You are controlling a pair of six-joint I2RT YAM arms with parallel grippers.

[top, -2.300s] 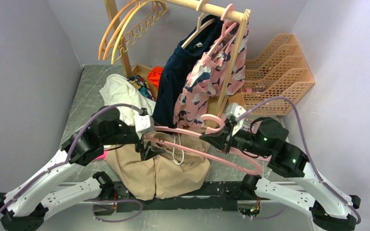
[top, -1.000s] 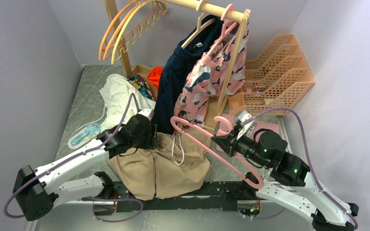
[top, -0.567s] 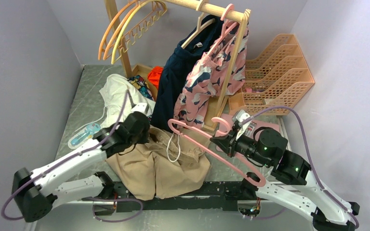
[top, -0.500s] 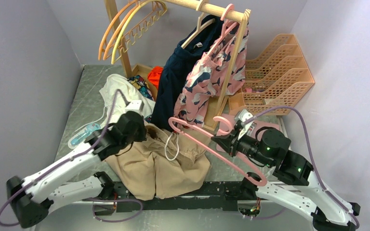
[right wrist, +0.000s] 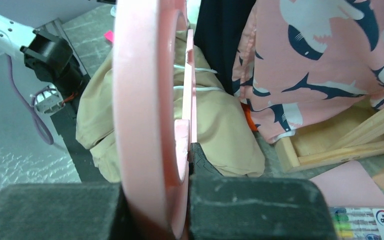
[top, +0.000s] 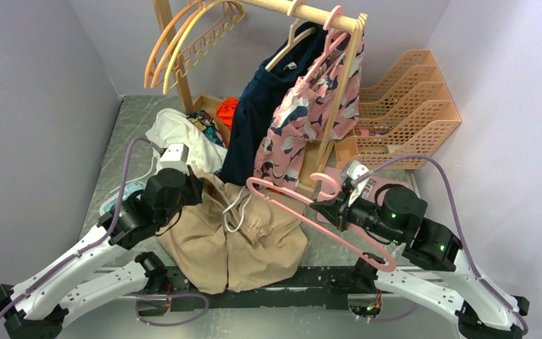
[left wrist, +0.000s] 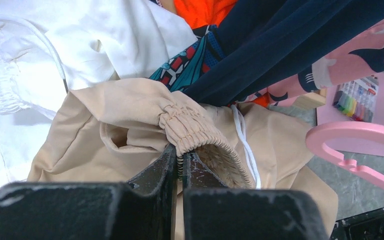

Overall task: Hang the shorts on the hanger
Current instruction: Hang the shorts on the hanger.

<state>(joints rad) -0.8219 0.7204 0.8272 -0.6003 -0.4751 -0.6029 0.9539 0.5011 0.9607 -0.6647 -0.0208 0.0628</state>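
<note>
Maybe halfway: left gripper (left wrist: 179, 156) is pinched tight on the shorts (top: 233, 240) at the waistband (left wrist: 190, 132), right gripper (top: 324, 210) is clamped on the hanger (top: 303, 219) just beside. Shorts aren't on it yet.

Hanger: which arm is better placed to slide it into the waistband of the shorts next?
Probably right. The right gripper is shut on the hanger, whose free end points at the shorts; the left gripper is busy, shut on the waistband.

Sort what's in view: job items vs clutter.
Job: tan shorts, pinched at the waistband by left claw; pink hanger, held by right claw.
Clutter: white garment, navy garment, shark-print garment, orange hanger, yellow hanger, peach tray rack, marker set.
</note>
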